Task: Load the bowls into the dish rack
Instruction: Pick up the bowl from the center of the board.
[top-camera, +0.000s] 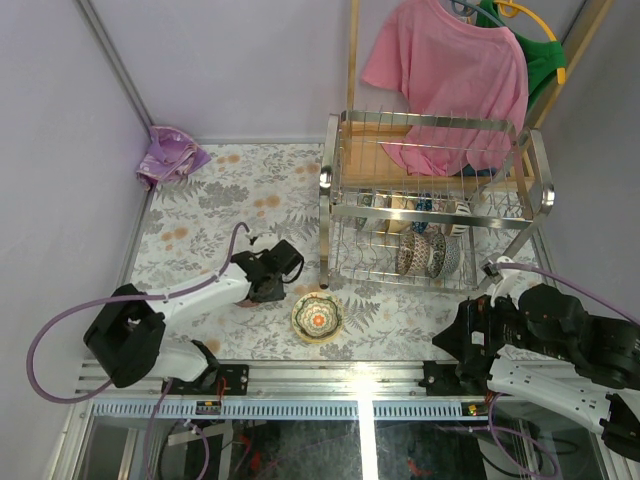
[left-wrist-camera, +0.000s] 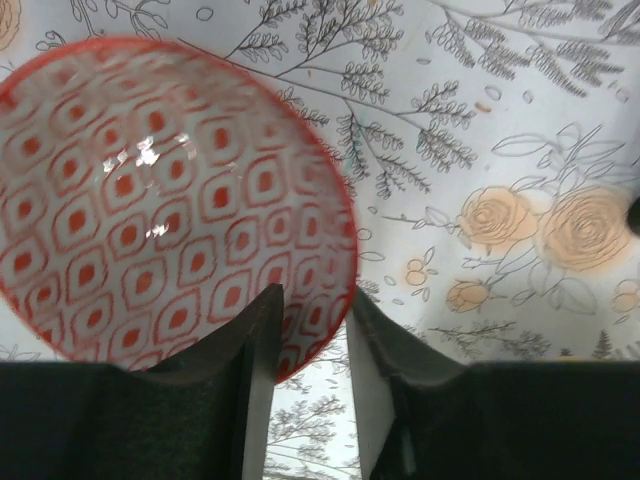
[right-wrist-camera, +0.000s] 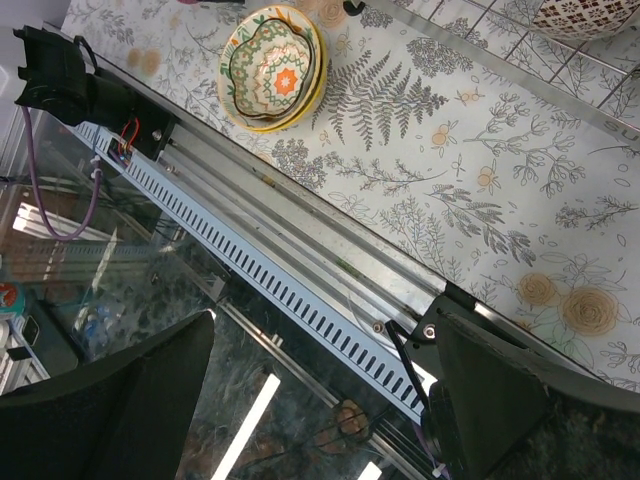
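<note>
The red-patterned bowl (left-wrist-camera: 150, 200) is seen upright on the flowered tablecloth (top-camera: 230, 190), left of the dish rack (top-camera: 430, 122) and just left of a yellow-rimmed bowl (top-camera: 317, 318). In the overhead view it is mostly hidden under the left gripper (left-wrist-camera: 315, 300). The bowl's near rim is straddled by that gripper, one finger inside the bowl and the other outside. The jaws are seen partly apart, and whether the wall is already pinched cannot be told. The right gripper (right-wrist-camera: 320, 335) is held wide open over the near table edge, with nothing between its fingers.

The bowl is judged to be glazed ceramic: stiff, fairly heavy for a rim pinch, slippery and liable to chip. The rim is the only hold offered, so a firm, deep bite over the wall is advised. A swing of the bowl under its own weight should be expected once it is lifted.

Open cloth is available between the bowl and the rack, though the yellow-rimmed bowl lies near that path. Several patterned bowls (top-camera: 425, 253) are already stood on edge in the lower tier. The rack's left corner post and top rails must be cleared, and a pink shirt (top-camera: 450, 80) hangs over the far side.
</note>
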